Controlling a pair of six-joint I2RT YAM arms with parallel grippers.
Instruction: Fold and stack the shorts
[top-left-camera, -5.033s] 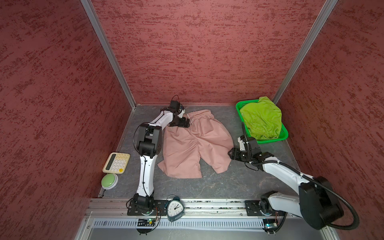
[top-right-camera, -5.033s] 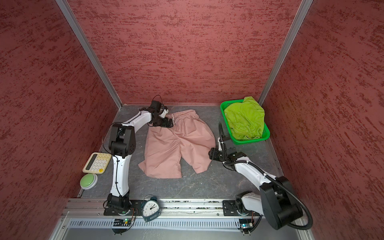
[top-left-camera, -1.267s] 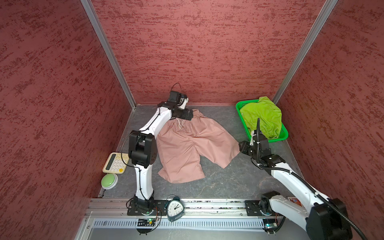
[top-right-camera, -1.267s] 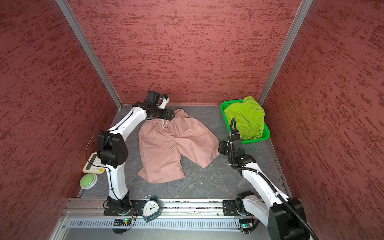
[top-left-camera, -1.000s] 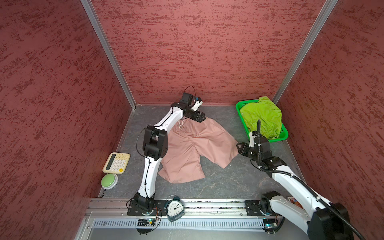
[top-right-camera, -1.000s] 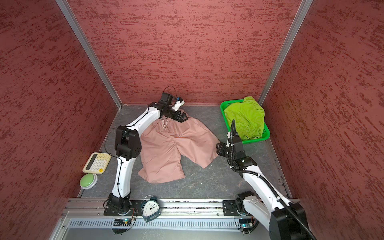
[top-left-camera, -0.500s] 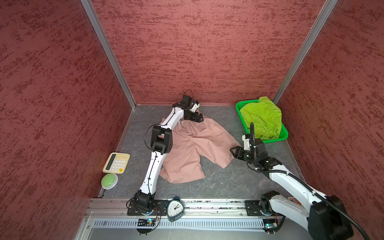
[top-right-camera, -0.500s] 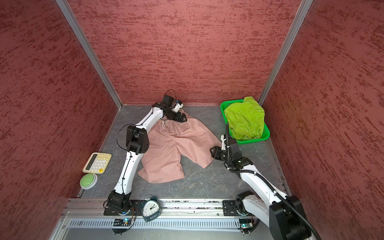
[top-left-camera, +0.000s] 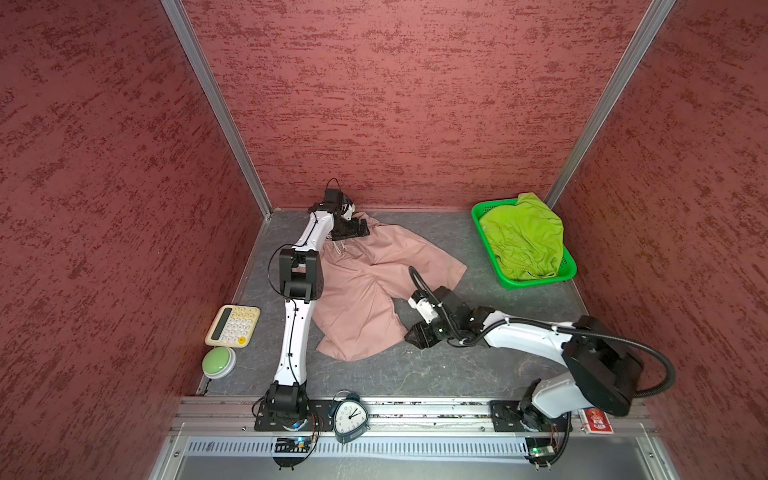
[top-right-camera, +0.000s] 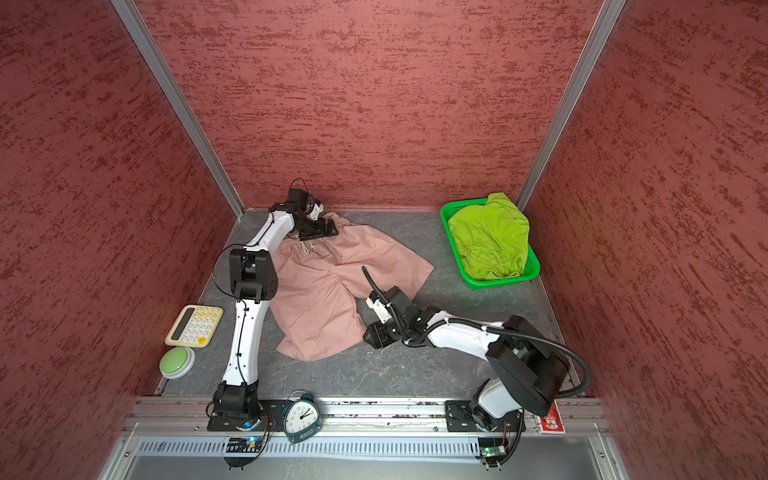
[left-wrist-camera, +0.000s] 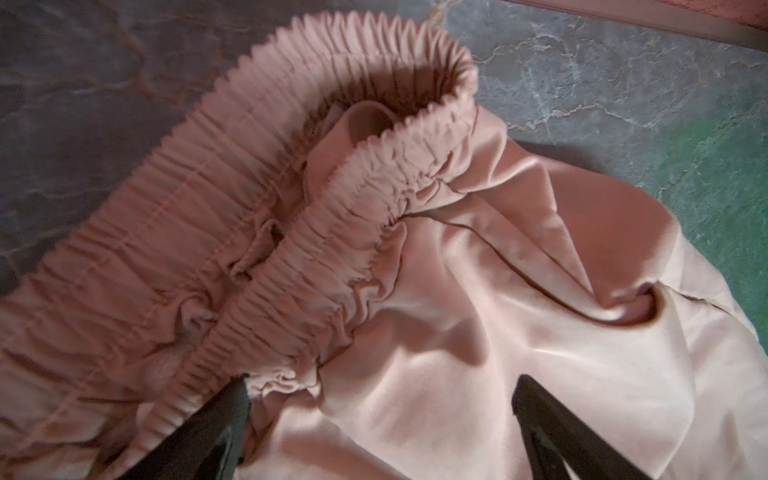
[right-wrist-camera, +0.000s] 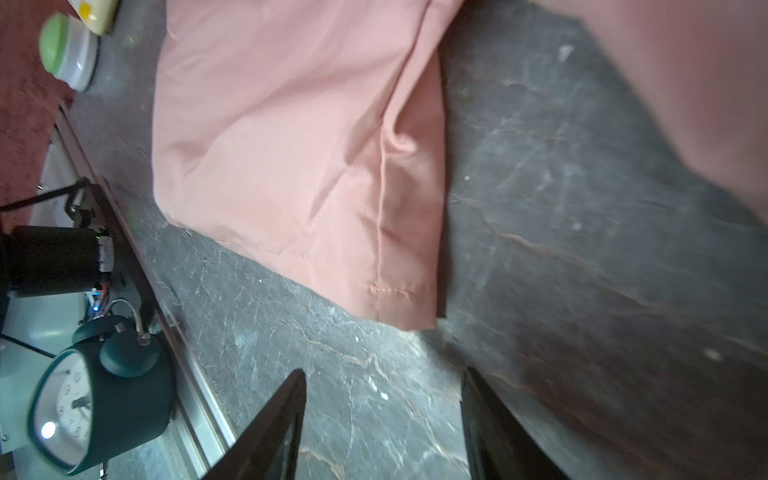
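The dusty pink shorts (top-left-camera: 374, 282) (top-right-camera: 332, 274) lie spread flat on the grey table, waistband towards the back wall and legs towards the front. My left gripper (top-left-camera: 361, 230) (top-right-camera: 330, 228) (left-wrist-camera: 382, 386) hovers open over the gathered waistband (left-wrist-camera: 332, 166), one finger at the elastic's edge and cloth lying under the gap. My right gripper (top-left-camera: 411, 334) (top-right-camera: 369, 336) (right-wrist-camera: 384, 374) is open low over bare table, just off the hem corner (right-wrist-camera: 415, 316) of the near leg, with nothing between its fingers. The lime green shorts (top-left-camera: 523, 241) (top-right-camera: 490, 241) are heaped in the basket.
A green plastic basket (top-left-camera: 536, 282) (top-right-camera: 498, 283) stands at the back right. A cream calculator (top-left-camera: 232, 326) and a green push button (top-left-camera: 219, 362) lie at the left edge. An alarm clock (top-left-camera: 350, 415) (right-wrist-camera: 95, 407) sits on the front rail. Red walls close in three sides.
My right gripper has swung from the far leg's hem beside the basket forward and left to the near leg's hem corner, its jaws closing slightly. The left gripper shifted towards the back wall.
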